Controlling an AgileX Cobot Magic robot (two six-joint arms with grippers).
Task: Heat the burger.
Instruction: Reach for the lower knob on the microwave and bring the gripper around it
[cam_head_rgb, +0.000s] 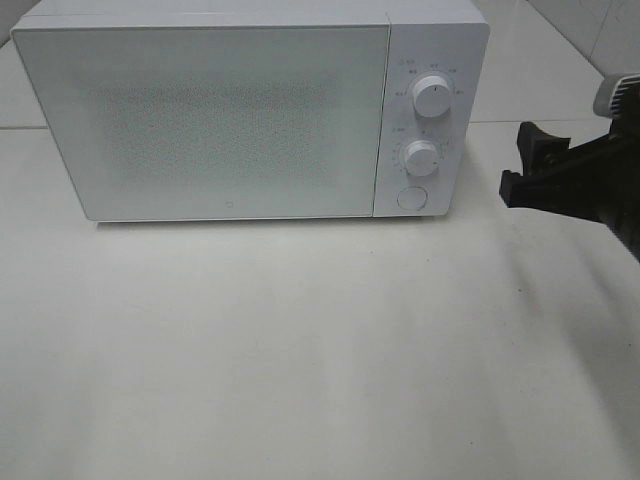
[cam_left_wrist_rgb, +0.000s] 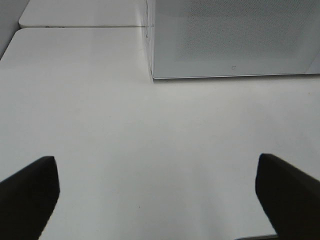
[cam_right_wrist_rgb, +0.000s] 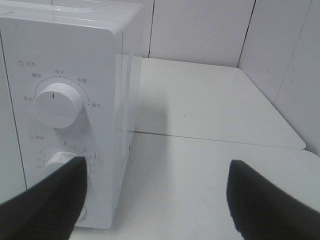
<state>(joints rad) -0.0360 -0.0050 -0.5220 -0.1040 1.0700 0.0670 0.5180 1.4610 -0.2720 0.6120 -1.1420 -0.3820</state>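
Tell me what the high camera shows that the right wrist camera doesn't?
Only the high camera: the microwave's whole closed door and the table in front of it. Only the right wrist camera: the microwave's side panel. Both: the upper knob, the lower knob and the open right pincer, holding nothing. Neither shows a burger.

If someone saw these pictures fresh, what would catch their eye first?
The big white microwave at the back of the pale table, door shut, with two round knobs stacked on its right panel. Next, the black right gripper, open, hanging beside that panel at the right edge.
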